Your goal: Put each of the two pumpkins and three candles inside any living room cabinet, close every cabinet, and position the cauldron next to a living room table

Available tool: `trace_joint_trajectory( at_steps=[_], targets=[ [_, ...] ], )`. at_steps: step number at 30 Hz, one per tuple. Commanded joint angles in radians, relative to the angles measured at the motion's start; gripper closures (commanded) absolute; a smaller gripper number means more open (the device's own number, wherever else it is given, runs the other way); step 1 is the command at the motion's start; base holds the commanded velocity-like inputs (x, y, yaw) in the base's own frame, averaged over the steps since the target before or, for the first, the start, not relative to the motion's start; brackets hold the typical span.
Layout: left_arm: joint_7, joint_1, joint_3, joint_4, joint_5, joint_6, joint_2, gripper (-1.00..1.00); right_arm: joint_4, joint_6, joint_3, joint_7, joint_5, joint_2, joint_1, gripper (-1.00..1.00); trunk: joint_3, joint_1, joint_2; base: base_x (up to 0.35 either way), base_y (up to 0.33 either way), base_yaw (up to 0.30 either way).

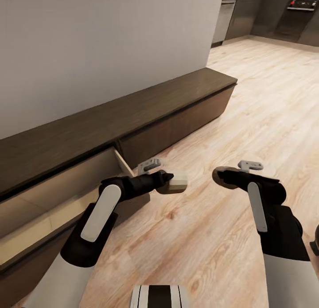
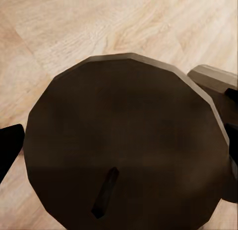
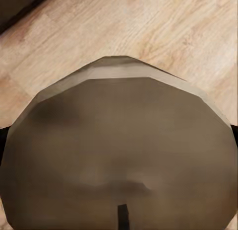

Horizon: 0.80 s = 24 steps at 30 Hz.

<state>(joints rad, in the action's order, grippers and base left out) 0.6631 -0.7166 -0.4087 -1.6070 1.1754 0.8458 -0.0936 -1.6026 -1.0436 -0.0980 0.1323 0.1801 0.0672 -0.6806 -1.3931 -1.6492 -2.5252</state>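
My left gripper (image 1: 170,182) is shut on a stubby beige candle (image 1: 176,183), held over the wood floor just off the corner of the open drawer (image 1: 66,188). Up close in the left wrist view, this candle's flat top (image 2: 124,140) carries a short dark wick (image 2: 105,191), and black fingers show at the frame's left and right edges. My right gripper (image 1: 220,177) is shut on a second candle (image 1: 218,176), to the right of the first at about the same height. Its taupe top (image 3: 119,150) and wick (image 3: 122,215) show close up. The long dark-brown cabinet (image 1: 133,113) runs along the wall.
The open drawer has a pale beige interior, and its corner (image 1: 122,159) juts out near my left gripper. Light wood floor (image 1: 248,122) spreads to the right and ahead. A kitchen with dark units and an oven (image 1: 301,11) lies at the far back right.
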Motion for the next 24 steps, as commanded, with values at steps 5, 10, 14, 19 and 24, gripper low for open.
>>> trace_joint_trajectory(
  at_steps=[5,10,14,19,24],
  targets=[
    [0.01,0.0,-0.001,-0.001,0.013,0.0,0.01,1.0,-0.011,-0.004,-0.003,0.009,0.013,0.0,0.01,1.0,0.019,0.002,0.001,0.0,0.0,0.287],
    [0.009,0.002,0.0,-0.001,0.013,0.0,0.012,1.0,-0.013,-0.004,-0.002,0.009,0.013,0.0,0.011,1.0,0.038,0.005,0.002,0.0,0.0,0.288],
    [0.009,0.003,0.0,-0.001,0.013,-0.001,0.012,1.0,-0.014,-0.004,-0.002,0.009,0.014,0.0,0.012,1.0,0.054,0.006,0.003,0.0,0.0,0.289],
    [0.007,0.007,0.001,-0.001,0.012,-0.009,0.012,1.0,-0.014,-0.004,-0.001,0.009,0.015,-0.001,0.012,1.0,0.073,0.009,0.004,0.0,0.0,0.289],
    [0.006,0.01,0.002,-0.001,0.012,-0.014,0.013,1.0,-0.014,-0.004,0.0,0.009,0.016,-0.001,0.012,1.0,0.092,0.011,0.005,0.0,0.0,0.289]
  ],
)
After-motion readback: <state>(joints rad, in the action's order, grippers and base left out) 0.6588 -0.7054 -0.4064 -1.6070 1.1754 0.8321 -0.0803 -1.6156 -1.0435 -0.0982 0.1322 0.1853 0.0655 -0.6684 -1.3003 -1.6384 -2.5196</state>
